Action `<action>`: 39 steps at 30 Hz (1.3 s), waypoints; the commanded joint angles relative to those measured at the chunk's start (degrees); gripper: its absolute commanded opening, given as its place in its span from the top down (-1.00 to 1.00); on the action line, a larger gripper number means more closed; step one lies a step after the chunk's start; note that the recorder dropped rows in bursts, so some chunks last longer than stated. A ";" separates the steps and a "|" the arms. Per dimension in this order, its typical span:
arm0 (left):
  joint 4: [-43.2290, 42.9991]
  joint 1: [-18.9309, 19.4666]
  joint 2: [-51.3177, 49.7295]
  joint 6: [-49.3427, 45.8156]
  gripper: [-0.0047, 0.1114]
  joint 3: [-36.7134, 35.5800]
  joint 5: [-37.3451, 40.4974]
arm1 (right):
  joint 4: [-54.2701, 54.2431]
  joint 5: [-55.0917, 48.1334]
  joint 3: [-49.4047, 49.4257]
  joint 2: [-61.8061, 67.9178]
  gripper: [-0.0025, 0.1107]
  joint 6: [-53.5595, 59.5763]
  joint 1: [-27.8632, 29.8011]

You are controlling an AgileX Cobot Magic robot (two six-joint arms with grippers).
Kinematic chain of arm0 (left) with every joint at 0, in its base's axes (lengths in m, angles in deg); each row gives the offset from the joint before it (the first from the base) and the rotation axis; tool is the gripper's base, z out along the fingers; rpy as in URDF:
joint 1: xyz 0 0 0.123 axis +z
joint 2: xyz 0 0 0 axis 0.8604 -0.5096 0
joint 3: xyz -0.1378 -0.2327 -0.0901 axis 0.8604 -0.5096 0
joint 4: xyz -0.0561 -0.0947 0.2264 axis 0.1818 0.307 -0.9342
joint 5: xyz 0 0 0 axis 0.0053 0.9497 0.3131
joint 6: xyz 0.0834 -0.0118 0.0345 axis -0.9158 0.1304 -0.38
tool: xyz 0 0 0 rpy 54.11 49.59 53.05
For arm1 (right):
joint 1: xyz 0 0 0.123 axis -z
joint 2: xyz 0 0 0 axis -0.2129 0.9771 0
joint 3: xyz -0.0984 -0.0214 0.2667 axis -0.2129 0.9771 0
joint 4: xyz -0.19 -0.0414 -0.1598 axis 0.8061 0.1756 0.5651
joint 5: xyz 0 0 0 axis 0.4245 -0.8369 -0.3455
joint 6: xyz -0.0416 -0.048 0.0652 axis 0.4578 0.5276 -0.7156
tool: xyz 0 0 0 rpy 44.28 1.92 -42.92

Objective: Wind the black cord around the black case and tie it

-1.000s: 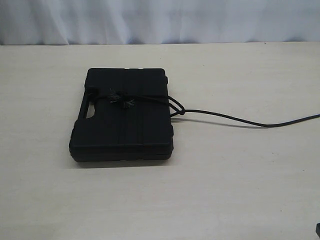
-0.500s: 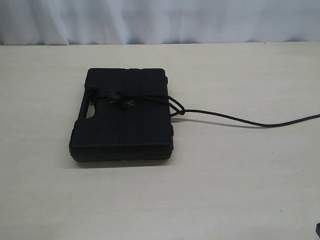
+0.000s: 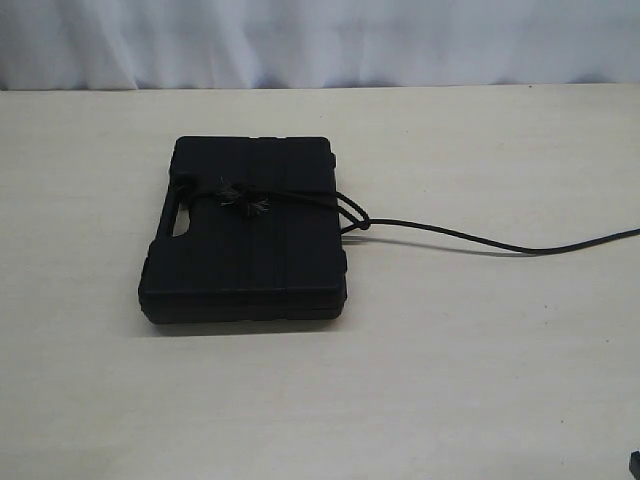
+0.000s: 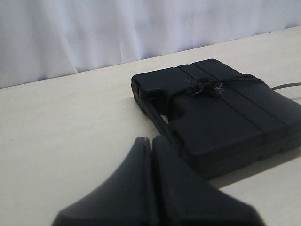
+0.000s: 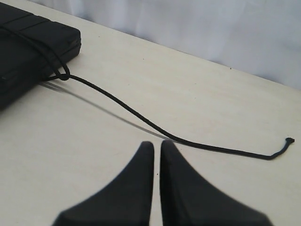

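Note:
The black case [image 3: 250,240] lies flat on the table. The black cord [image 3: 460,238] runs across its lid from the handle slot, with a frayed knot [image 3: 240,198] on top. At the case's right side the cord passes through a small loop [image 5: 63,75]. Its free tail trails across the table to a loose end [image 5: 289,140]. My left gripper [image 4: 151,140] is shut and empty, high above the table and well short of the case [image 4: 225,122]. My right gripper [image 5: 156,143] is shut with nothing in it, high above the table and well short of the cord's tail [image 5: 141,120].
The pale table [image 3: 450,380] stretches around the case, and a white curtain [image 3: 320,40] hangs behind its far edge. A dark sliver of the right arm [image 3: 636,462] shows at the bottom right corner of the exterior view.
The dark sliver at the bottom right corner has slipped a little lower out of the exterior view. Case, cord and knot have not moved.

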State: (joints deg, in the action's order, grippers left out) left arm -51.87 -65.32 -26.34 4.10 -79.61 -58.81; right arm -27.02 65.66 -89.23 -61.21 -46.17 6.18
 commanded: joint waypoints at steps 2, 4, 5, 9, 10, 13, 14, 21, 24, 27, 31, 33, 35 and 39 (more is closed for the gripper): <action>0.13 0.21 0.14 -0.02 0.92 -0.09 0.05 | -0.93 0.58 0.17 -0.32 0.88 -4.50 -0.04; 0.13 0.21 0.14 -0.02 0.92 -0.09 0.05 | -0.93 1.14 0.17 -0.32 0.88 -8.14 0.06; 0.13 0.21 0.14 -0.02 0.92 -0.09 0.06 | -0.93 1.70 0.17 -0.32 0.88 -9.79 0.06; 0.13 0.21 0.14 -0.02 0.92 -0.09 0.06 | -0.93 1.70 0.17 -0.32 0.88 -14.28 0.06; 0.13 0.21 0.14 -0.02 0.92 -0.09 0.06 | -0.93 1.70 0.17 -0.32 0.88 -14.39 0.06; 0.13 0.67 0.14 -0.02 0.92 -0.09 -0.06 | -0.93 1.70 0.17 -0.32 0.88 -14.37 1.13; 0.13 1.16 0.14 -0.02 0.92 -0.09 -0.06 | -0.93 1.70 0.17 -0.32 0.88 -14.37 1.88; 0.13 3.33 0.14 -0.02 0.92 -0.09 -0.06 | -0.93 1.70 0.17 -0.32 0.88 -14.23 7.40; 0.13 3.33 0.14 -0.02 0.92 -0.09 -0.06 | -0.93 1.70 0.17 -0.32 0.88 -14.23 7.40; 0.03 3.33 0.14 -0.02 0.92 -0.09 -0.06 | -0.93 1.70 0.17 -0.32 0.88 -14.23 7.40; 0.03 3.33 0.14 -0.02 0.92 -0.09 -0.06 | -0.93 1.70 0.17 -0.32 0.88 -14.23 7.40; 0.03 3.33 0.14 -0.02 0.92 -0.09 -0.06 | -0.93 1.70 0.17 -0.32 0.88 -14.23 7.40; 0.03 3.33 0.14 -0.02 0.92 -0.09 -0.06 | -0.93 1.70 0.17 -0.32 0.88 -14.23 7.40; 0.03 3.33 0.14 -0.02 0.92 -0.09 -0.06 | -0.93 1.70 0.17 -0.32 0.88 -14.23 7.40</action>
State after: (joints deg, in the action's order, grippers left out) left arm -51.87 -62.11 -26.34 4.10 -79.61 -58.51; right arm -27.68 66.48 -89.23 -61.21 -60.51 13.29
